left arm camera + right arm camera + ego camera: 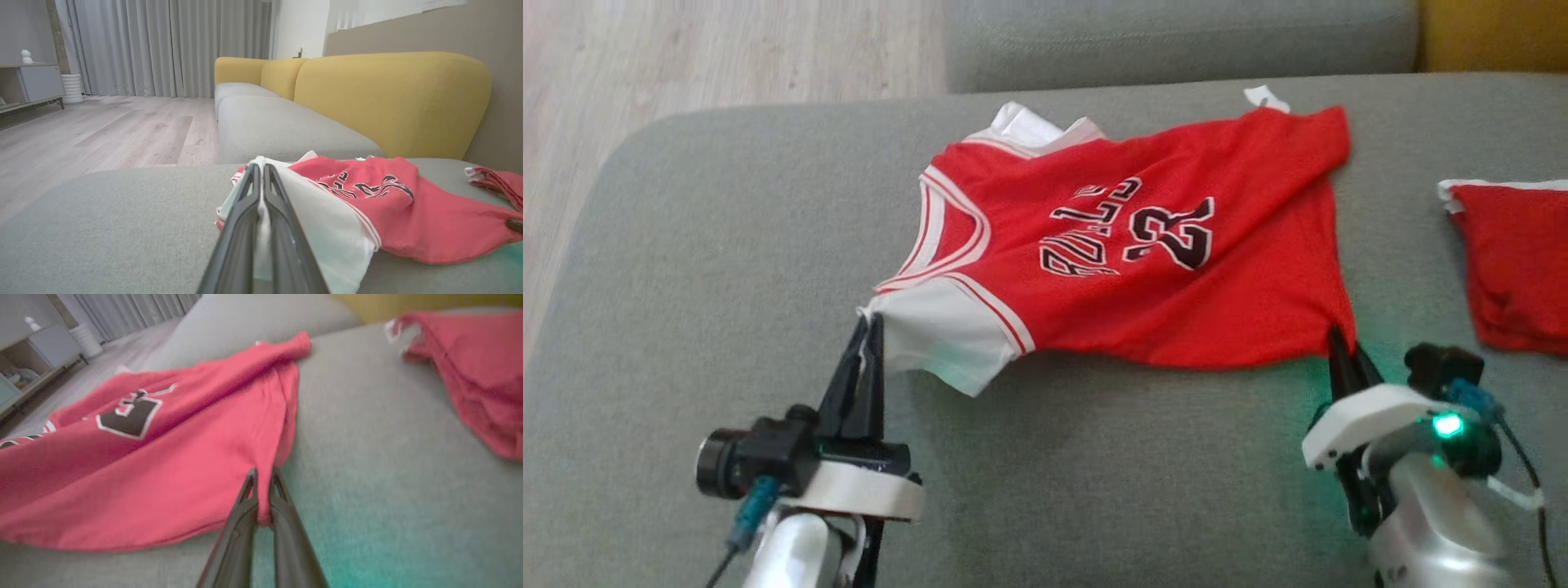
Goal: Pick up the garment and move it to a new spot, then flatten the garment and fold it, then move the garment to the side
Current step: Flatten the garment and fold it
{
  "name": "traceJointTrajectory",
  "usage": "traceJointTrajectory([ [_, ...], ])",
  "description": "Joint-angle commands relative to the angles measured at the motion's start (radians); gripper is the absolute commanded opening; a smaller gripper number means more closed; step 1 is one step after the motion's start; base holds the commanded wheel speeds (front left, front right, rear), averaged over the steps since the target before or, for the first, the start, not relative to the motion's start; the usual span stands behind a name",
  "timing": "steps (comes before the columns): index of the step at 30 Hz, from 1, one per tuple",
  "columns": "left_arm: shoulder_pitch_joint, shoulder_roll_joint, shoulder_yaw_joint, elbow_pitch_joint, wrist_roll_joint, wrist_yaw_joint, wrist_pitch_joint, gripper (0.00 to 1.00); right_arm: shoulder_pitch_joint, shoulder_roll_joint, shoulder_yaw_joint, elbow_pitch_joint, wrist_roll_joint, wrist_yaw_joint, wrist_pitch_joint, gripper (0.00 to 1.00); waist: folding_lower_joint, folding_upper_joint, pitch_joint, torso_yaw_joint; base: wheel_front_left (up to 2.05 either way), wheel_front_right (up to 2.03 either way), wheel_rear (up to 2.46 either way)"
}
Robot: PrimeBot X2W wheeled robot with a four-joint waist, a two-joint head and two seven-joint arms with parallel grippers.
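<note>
Left end effector grips the jersey by its white sleeve, right end effector its hem corner; it lies rumpled on the sofa. Thin pinches (barely an edge each) may slip if pulled taut.

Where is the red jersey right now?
Head view: the red jersey lies centre on the grey sofa seat, left gripper pinching its white sleeve, right gripper its hem corner.

Red jersey, white trim, black lettering; grey cushion.
</note>
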Motion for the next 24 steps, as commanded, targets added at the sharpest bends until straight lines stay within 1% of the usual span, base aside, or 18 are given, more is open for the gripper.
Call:
traceJointTrajectory([
  [1,-0.044,0.008,0.052,-0.042,-0.025,-0.001,-0.012,0.0,-0.035,-0.002,0.022,-0.069,-0.029,-0.001,-0.019,0.0,0.0,0.0,-0.021,-0.019,0.0,0.0,0.0],
  [2,-0.053,0.008,0.057,-0.044,-0.034,-0.007,-0.012,0.0,-0.04,-0.002,0.019,-0.1,-0.049,-0.001,-0.022,0.0,0.0,0.0,-0.027,-0.022,0.0,0.0,0.0],
  [3,-0.09,0.01,0.066,-0.051,-0.047,-0.017,-0.012,0.0,-0.05,-0.003,0.011,-0.17,-0.083,-0.001,-0.02,0.0,0.0,0.0,-0.04,-0.029,0.0,0.0,0.0],
  [5,-0.141,0.008,0.084,-0.063,-0.075,-0.025,-0.01,0.0,-0.065,-0.017,0.006,-0.249,-0.107,-0.001,-0.005,0.0,0.0,0.0,-0.055,-0.036,0.0,0.0,0.0],
  [6,-0.141,0.008,0.084,-0.063,-0.075,-0.025,-0.01,0.0,-0.065,-0.017,0.006,-0.249,-0.107,-0.001,-0.005,0.0,0.0,0.0,-0.055,-0.036,0.0,0.0,0.0],
  [7,-0.169,0.008,0.095,-0.07,-0.089,-0.028,-0.007,0.0,-0.073,-0.027,0.014,-0.291,-0.112,-0.001,0.007,0.0,0.0,0.0,-0.063,-0.04,0.0,0.0,0.0],
  [12,-0.31,0.012,0.143,-0.125,-0.151,-0.035,0.028,0.0,-0.12,-0.115,0.073,-0.499,-0.093,-0.001,0.088,0.0,0.0,0.0,-0.096,-0.054,0.0,0.0,0.0],
  [15,-0.362,0.022,0.161,-0.169,-0.179,-0.039,0.063,0.0,-0.137,-0.166,0.099,-0.615,-0.063,-0.001,0.141,0.0,0.0,0.0,-0.108,-0.057,0.0,0.0,0.0],
  [19,-0.357,0.046,0.174,-0.253,-0.212,-0.041,0.14,0.0,-0.113,-0.215,0.113,-0.772,-0.015,-0.001,0.209,0.0,0.0,0.0,-0.12,-0.055,0.0,0.0,0.0],
  [24,-0.256,0.084,0.186,-0.41,-0.275,-0.038,0.295,0.0,-0.008,-0.236,0.102,-0.974,0.021,-0.001,0.289,0.0,0.0,0.0,-0.114,-0.045,0.0,0.0,0.0],
])
